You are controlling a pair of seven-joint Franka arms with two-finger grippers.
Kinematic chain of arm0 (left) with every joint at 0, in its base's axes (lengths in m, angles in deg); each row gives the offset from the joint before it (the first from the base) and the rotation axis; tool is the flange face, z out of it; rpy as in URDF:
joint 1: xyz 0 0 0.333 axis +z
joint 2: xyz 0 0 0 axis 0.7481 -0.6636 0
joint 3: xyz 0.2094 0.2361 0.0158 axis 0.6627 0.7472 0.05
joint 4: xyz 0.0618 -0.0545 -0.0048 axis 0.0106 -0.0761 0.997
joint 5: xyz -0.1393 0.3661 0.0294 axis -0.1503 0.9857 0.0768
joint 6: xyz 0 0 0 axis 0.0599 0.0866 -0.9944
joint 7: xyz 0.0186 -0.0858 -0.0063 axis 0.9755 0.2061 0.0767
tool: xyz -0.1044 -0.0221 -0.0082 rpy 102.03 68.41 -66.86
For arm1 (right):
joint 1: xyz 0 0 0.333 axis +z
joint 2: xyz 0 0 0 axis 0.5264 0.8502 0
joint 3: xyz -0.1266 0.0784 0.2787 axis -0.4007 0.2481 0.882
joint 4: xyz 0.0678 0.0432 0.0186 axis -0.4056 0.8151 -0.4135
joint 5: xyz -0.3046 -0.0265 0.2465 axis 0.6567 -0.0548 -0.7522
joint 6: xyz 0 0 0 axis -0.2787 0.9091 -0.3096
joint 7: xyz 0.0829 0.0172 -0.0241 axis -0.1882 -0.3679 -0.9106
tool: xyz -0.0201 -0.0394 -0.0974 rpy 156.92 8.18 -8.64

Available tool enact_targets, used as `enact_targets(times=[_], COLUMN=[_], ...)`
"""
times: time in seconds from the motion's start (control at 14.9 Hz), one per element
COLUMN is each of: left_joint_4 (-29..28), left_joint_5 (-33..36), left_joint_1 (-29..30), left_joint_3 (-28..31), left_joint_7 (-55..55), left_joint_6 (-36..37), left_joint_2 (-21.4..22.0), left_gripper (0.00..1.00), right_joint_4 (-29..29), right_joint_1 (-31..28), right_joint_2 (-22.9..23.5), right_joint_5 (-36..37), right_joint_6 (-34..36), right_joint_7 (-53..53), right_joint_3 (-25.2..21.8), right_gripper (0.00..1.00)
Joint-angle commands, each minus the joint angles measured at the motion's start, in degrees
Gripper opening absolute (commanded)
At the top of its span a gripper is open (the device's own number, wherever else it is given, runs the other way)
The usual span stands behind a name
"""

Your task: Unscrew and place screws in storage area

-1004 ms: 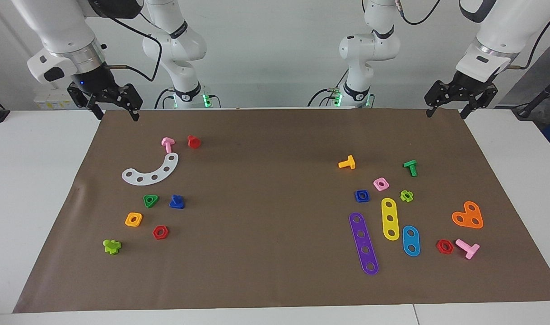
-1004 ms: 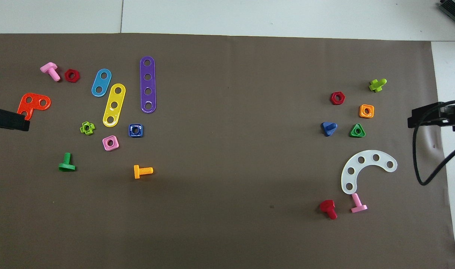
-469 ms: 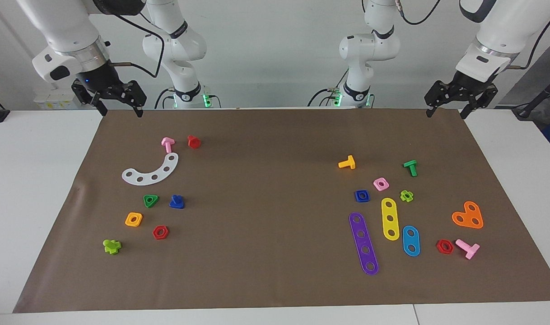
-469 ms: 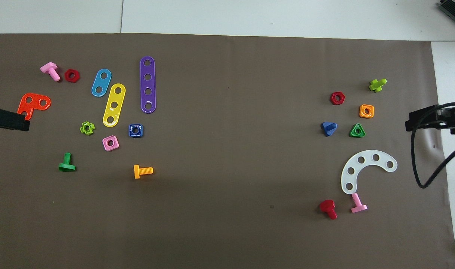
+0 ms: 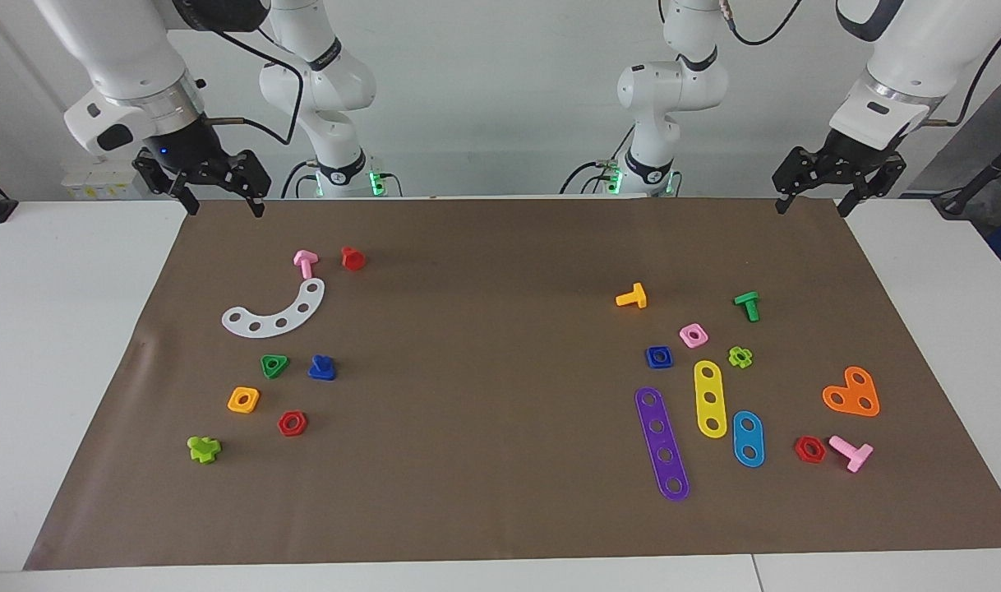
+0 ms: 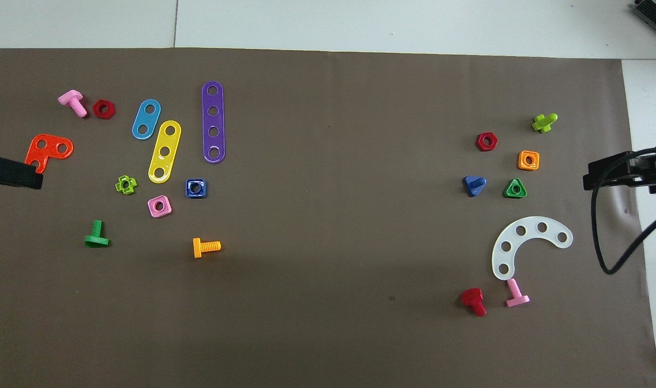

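One dark-blue screw (image 5: 322, 367) lies loose on the mat beside the green triangle nut (image 5: 274, 365), within the storage area, below the raised right end effector (image 5: 219, 207). Both end effectors, left (image 5: 813, 205) included, hang empty, fingers apart; the task looks finished.

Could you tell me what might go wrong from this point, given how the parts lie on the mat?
1. The dark-blue screw lies close beside the green triangle nut; a gripper coming down on it could knock the nut.
2. The dark-blue square nut at the left arm's end shares the screw's colour and might be picked by mistake.
3. The right gripper and the left gripper hang open at the mat's two sides, holding nothing, so any reach is long.
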Motion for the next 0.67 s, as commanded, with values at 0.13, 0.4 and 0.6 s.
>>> enact_targets(times=[0.13,0.4,0.6], left_joint_4=[-0.27,-0.27,-0.27], left_joint_5=[-0.5,-0.5,-0.5], left_joint_1=[0.98,0.98,0.98], left_joint_3=[-0.46,-0.46,-0.46], left_joint_7=[-0.46,-0.46,-0.46], left_joint_6=[0.77,0.77,0.77], left_joint_2=[0.42,0.42,0.42], left_gripper=[1.0,1.0,1.0], right_joint_4=[0.98,0.98,1.07], right_joint_1=[-0.24,-0.24,-0.24], right_joint_2=[-0.66,-0.66,-0.66], right_joint_5=[0.56,0.56,0.47], right_joint_6=[-0.73,-0.73,-0.73], right_joint_7=[0.1,0.72,0.63], right_joint_3=[0.46,0.46,0.46], right_gripper=[1.0,1.0,1.0])
